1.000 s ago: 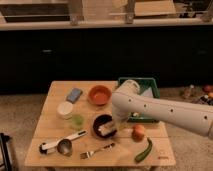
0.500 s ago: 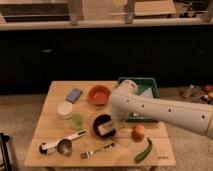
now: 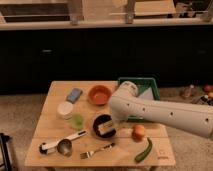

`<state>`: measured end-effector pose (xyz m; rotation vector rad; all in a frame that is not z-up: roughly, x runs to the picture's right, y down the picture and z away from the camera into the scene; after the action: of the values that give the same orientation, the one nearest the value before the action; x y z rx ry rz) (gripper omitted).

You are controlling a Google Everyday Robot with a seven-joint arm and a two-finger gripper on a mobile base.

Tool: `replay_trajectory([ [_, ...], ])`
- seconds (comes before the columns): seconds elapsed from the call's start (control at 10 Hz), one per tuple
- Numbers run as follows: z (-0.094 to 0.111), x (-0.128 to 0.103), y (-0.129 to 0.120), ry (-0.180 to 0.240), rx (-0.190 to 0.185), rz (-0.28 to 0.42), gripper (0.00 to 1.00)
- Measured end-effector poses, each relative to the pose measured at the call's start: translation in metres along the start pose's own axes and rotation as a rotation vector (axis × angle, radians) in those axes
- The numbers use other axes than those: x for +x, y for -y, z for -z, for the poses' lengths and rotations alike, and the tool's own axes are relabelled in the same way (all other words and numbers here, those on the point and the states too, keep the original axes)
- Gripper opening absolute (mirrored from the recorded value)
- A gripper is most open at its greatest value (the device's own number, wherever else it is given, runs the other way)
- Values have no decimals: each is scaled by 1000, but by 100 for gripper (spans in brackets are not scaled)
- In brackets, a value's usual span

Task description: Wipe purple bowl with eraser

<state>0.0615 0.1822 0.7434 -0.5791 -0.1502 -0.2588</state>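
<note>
Nearest me on the wooden tabletop [image 3: 55, 132] lie a fork [image 3: 97, 150] and a metal scoop [image 3: 62, 144]. My gripper [image 3: 109, 128] sits in the purple bowl [image 3: 103, 125] mid-table with the eraser [image 3: 106, 129]; I cannot tell how the jaws stand. Beyond are dark cabinets [image 3: 60, 50]; I read no writing.

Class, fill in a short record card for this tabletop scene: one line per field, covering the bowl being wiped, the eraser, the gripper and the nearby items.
purple bowl: on the wooden table, front centre
eraser: inside the purple bowl
gripper: over the purple bowl's right side, at the eraser
orange bowl: behind the purple bowl
blue-grey block: left of the orange bowl
green tray: back right
fork: front edge
</note>
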Motion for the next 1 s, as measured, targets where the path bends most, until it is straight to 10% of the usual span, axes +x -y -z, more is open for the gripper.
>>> replay_trajectory([
  [1.0, -12, 11, -1, -11, -28, -27, 4],
])
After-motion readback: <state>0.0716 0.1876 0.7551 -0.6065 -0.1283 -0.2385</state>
